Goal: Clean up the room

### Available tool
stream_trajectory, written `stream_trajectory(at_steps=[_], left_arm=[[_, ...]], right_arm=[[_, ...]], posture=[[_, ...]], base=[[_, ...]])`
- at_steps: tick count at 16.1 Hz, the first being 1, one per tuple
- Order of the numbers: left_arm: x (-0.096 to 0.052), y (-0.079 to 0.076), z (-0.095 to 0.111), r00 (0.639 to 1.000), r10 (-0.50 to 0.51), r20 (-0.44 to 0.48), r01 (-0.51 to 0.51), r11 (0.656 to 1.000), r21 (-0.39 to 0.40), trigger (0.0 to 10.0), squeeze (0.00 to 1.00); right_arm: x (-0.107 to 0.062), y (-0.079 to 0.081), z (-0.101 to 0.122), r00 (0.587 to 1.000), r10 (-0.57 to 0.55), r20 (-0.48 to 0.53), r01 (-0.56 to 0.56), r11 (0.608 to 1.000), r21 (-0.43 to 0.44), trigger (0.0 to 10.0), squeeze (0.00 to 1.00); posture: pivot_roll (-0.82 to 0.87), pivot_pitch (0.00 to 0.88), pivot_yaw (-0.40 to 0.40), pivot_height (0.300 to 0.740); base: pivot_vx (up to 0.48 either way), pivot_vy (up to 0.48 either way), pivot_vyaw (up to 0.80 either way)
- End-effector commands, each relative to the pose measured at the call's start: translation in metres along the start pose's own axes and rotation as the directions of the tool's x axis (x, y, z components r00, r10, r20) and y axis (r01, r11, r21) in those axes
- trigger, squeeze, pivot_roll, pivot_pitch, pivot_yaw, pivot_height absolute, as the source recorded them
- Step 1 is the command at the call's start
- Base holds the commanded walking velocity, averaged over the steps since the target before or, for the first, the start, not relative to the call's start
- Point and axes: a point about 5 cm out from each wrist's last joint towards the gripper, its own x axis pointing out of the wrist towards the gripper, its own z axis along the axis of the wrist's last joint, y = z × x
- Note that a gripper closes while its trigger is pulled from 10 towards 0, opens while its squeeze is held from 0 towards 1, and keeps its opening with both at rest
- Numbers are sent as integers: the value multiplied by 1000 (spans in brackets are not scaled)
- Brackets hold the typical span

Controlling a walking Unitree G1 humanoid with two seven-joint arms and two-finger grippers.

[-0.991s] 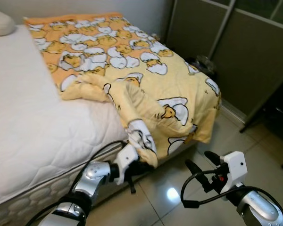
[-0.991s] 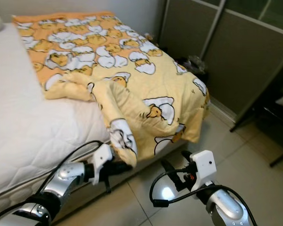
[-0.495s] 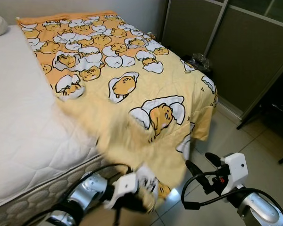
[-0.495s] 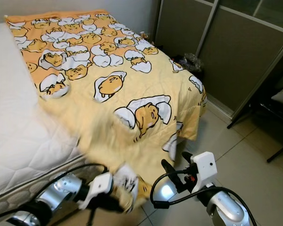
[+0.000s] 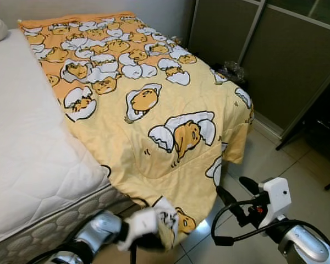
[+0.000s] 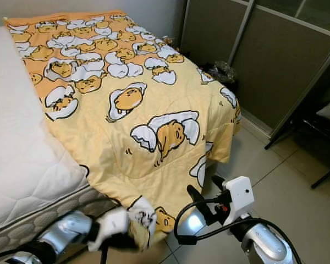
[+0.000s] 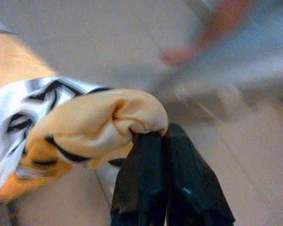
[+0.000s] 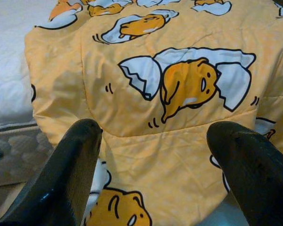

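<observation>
A yellow blanket [image 5: 154, 104] printed with egg cartoons lies spread flat over the right half of the bed [image 5: 27, 148] and hangs over its foot end. My left gripper [image 5: 154, 237] is low at the foot of the bed, shut on the blanket's bottom corner [image 7: 99, 122], which bunches between its black fingers [image 7: 146, 183]. My right gripper [image 5: 234, 198] hovers open above the floor just right of that corner, its fingers [image 8: 70, 174] spread wide and pointing at the hanging blanket [image 8: 179, 117], with nothing between them.
The bare white mattress [image 5: 22, 121] shows on the left, with a pillow [image 5: 0, 27] at the head. Sliding wardrobe doors [image 5: 280, 60] stand on the right. Small clutter [image 5: 231, 71] lies by the doors. Dark furniture legs [image 5: 313, 132] stand far right on the tiled floor [image 5: 264, 159].
My left gripper pulled the blanket corner down and toward me; the crumpled, folded-over blanket now lies spread flat and hangs over the bed's foot. The right gripper stayed put.
</observation>
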Motion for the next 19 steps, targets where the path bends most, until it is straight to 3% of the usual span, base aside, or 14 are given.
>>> stream_trajectory(at_steps=[1,2,5,7,8,10,13,14,15,17,18,19], left_arm=[[-15,18,10,994,95,54,-93,995,-45,0,0],[-17,20,11,995,86,46,-85,996,-27,0,0],[0,-1,1,983,-104,-153,126,981,146,0,0],[6,-11,-5,959,-170,-229,212,962,173,0,0],[8,-18,-14,929,-200,-310,266,945,190,0,0],[12,-23,-21,920,-184,-345,265,943,204,0,0],[38,-35,-9,972,-186,-144,201,975,96,0,0],[49,-36,7,983,-179,33,179,984,-16,0,0],[55,-31,25,966,-213,147,224,973,-62,0,0],[53,-23,38,954,-292,70,291,957,14,0,0],[69,-34,43,935,-353,27,352,935,34,0,0],[73,-37,44,929,-371,17,370,928,36,0,0]], right_arm=[[-2,-1,7,1000,-8,15,8,1000,-5,10000,12],[-2,1,8,1000,-6,16,6,1000,-5,10000,16],[2,7,13,1000,3,20,-3,1000,-7,10000,16],[3,14,17,1000,9,21,-8,1000,-8,10000,12],[3,22,19,1000,14,17,-14,1000,-5,10000,12],[3,29,20,1000,19,12,-19,1000,-1,10000,12],[2,40,16,999,38,-19,-38,999,3,10000,12],[0,42,14,999,39,-36,-39,999,1,10000,16],[-2,45,14,998,38,-49,-38,999,0,10000,12],[-4,53,19,998,39,-52,-39,999,-2,10000,12],[4,63,20,998,43,-53,-43,999,2,10000,16],[8,68,20,998,44,-54,-44,999,6,10000,12]], posture=[[-243,0,-43,740],[-243,0,-43,740],[-243,0,-39,740],[-250,0,-40,740],[-250,0,-40,740],[-256,0,-47,740],[-267,6,-63,740],[-272,9,-71,740],[-284,23,-85,740],[-318,51,-103,740],[-334,62,-107,740],[-343,71,-106,740]], base=[[0,0,0],[0,0,0],[0,0,0],[0,0,0],[0,0,0],[0,0,0],[0,0,0],[0,0,0],[0,0,0],[0,0,0],[0,0,0],[0,0,0]])
